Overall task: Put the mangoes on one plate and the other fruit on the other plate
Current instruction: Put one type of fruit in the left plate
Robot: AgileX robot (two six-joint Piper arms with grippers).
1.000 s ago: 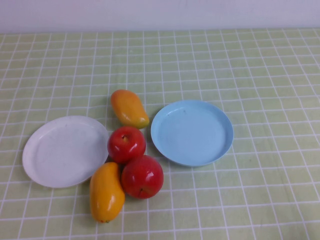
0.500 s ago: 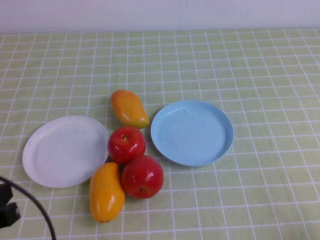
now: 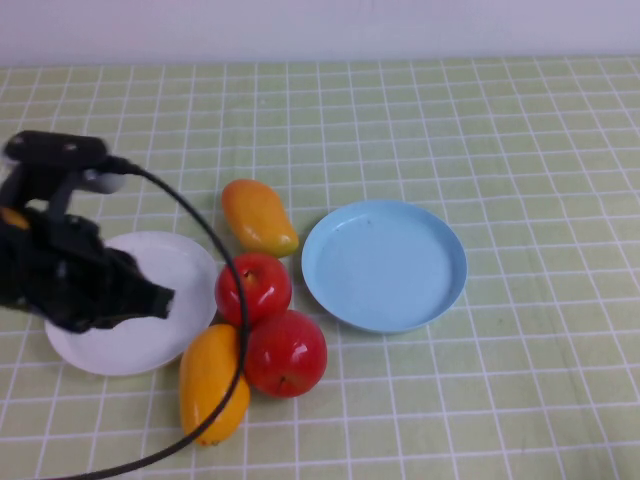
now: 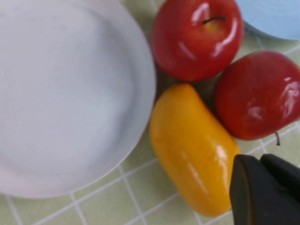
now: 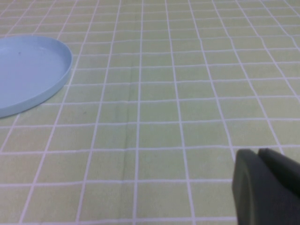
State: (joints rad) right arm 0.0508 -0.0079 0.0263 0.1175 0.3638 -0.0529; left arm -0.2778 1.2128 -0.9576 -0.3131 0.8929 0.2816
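Here the left gripper (image 3: 150, 300) hovers over the white plate (image 3: 180, 260), fingers together, so it should part them and straddle the near mango (image 3: 210, 385) just beside that plate's rim, clear of the touching apple (image 3: 285, 352); right gripper (image 5: 265, 187) unseen from above, fingers together.

A staged tabletop, more test bench than kitchen. The whole surface is a green checked tablecloth (image 3: 520, 130) with white grid lines, running back to a plain pale wall (image 3: 320, 25) right behind it. On the cloth, just a white plate (image 3: 185, 265), a light blue plate (image 3: 385, 265) and glossy fruit crowded between them, no other kitchen gear. Over the white plate hangs the left gripper (image 3: 155, 298) on a black robot arm, a cable (image 3: 225, 260) looping from it.
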